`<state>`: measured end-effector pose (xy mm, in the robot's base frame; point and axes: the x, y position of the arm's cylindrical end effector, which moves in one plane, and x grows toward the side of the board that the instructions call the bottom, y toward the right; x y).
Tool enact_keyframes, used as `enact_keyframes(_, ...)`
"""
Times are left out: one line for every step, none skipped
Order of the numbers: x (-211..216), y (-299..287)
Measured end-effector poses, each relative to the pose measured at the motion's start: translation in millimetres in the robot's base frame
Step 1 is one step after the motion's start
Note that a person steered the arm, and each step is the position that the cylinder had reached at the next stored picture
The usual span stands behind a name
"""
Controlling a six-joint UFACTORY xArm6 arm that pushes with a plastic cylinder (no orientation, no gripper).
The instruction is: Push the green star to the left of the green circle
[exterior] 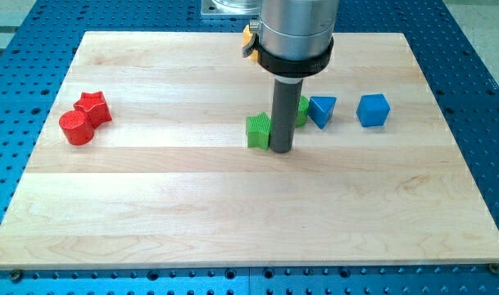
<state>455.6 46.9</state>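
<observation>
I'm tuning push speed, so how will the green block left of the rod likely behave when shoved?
The green block looks squat and flat-bottomed, so it should slide rather than roll or tip. Its ridged outline may make it rotate if my tip, right beside it, hits off-centre. It looks rigid and small, probably light on the smooth wooden board.

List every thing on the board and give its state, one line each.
my tip: down on the board, against the right side of a green block.
green block: left of the rod, upright, star-shaped.
second green block: mostly hidden behind the rod, beside the blue triangle.
blue triangle: lying free.
blue cube: standing alone at the view's right.
red star: touching the red cylinder.
red cylinder: upright.
yellow block: mostly hidden.
</observation>
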Motion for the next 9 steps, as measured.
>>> enact_keyframes(45.0,-13.8)
enact_keyframes(53.6,-62.6)
enact_keyframes(31.5,-45.6)
enact_keyframes(14.2,-45.5)
enact_keyframes(1.9,-45.5)
enact_keyframes(-2.0,-29.9)
enact_keyframes(-2.0,-2.7)
enact_keyframes(-2.0,-2.2)
enact_keyframes(-4.0,-13.5)
